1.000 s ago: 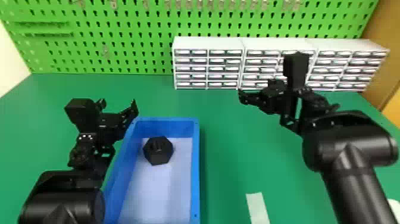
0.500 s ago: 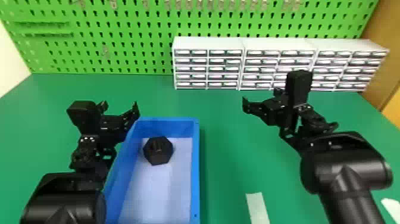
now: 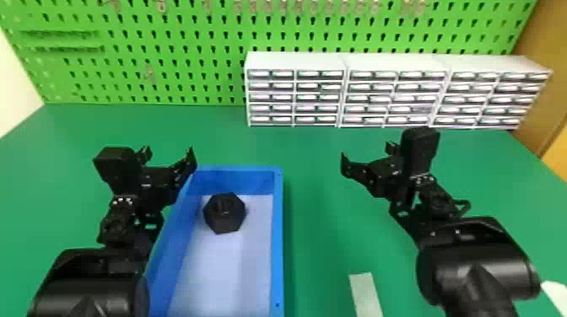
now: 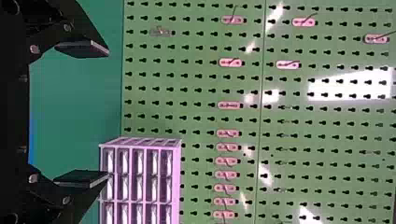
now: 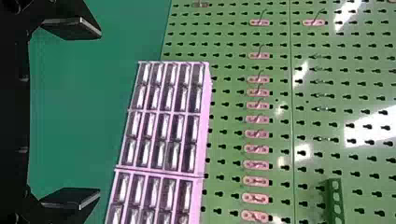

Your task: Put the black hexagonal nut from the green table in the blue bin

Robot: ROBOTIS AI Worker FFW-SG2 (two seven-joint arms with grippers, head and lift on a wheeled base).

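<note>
The black hexagonal nut lies inside the blue bin, near its back left corner. My left gripper is above the bin's back left edge, up and to the left of the nut. In the left wrist view the left gripper is open, its fingers wide apart with nothing between them. Over the green table, right of the bin, stands my right gripper. The right wrist view has the right gripper open and holding nothing.
White drawer cabinets stand along the back of the green table, against a green pegboard. A pale strip lies near the front, and a white object is at the right edge.
My right gripper has moved a little lower. The left gripper has barely moved, and the nut has stayed in place in the bin.
</note>
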